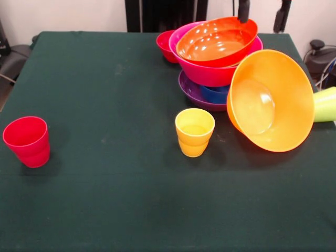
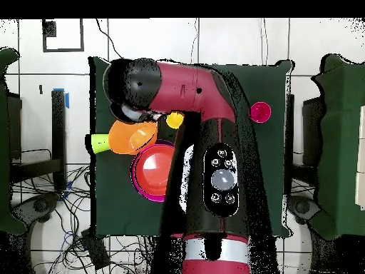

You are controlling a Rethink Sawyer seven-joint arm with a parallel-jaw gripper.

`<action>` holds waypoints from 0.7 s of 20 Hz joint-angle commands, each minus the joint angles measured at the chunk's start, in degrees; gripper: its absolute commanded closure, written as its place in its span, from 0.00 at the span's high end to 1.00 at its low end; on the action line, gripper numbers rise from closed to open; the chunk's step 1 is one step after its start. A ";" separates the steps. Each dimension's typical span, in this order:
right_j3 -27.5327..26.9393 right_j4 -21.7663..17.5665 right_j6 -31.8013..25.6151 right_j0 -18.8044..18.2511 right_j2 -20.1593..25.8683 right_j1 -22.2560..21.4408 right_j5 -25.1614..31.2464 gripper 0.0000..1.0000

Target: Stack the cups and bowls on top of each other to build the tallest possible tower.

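Dark green cloth covers the counter (image 1: pixel 105 199), with a pale wall behind it.

Tower (image 1: pixel 212 63): stands right of centre at the back of the counter in the front view. Lowest is the purple bowl (image 1: pixel 190 90), with the blue bowl (image 1: pixel 214 93) nested in it. The large pink bowl (image 1: pixel 210 73) sits on top of these, and the red-orange bowl (image 1: pixel 216 41) rests inside the pink bowl, tilted slightly. All are glossy and upright.

Light orange bowl (image 1: pixel 270 100): tipped on its side just right of the tower, opening facing the camera, its rim on the cloth and its edge overlapping the tower's lower bowls.

Small red bowl (image 1: pixel 166 44): upright, directly behind the tower on its left side, touching or nearly touching the pink bowl.

Lime green cup (image 1: pixel 325 104): lying on its side behind the light orange bowl, at the right edge.

Yellow cup (image 1: pixel 195 132): upright and empty, in front of the tower, apart from it.

Red cup (image 1: pixel 27 140): upright and empty, far left, well apart from everything else.

Gripper (image 1: pixel 262 13): two dark finger tips show at the top edge, spread wide and holding nothing. The jaws hang high above the counter, near the light orange bowl. In the overhead view the arm (image 2: pixel 199 143) covers much of the counter.
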 commanded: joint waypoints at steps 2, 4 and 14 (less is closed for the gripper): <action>-13.33 -2.62 -5.23 -0.63 6.20 2.36 14.19 1.00; -15.59 -3.00 -6.01 -0.82 6.35 3.17 15.58 1.00; -22.43 -4.95 -12.50 -3.18 8.36 11.95 12.15 1.00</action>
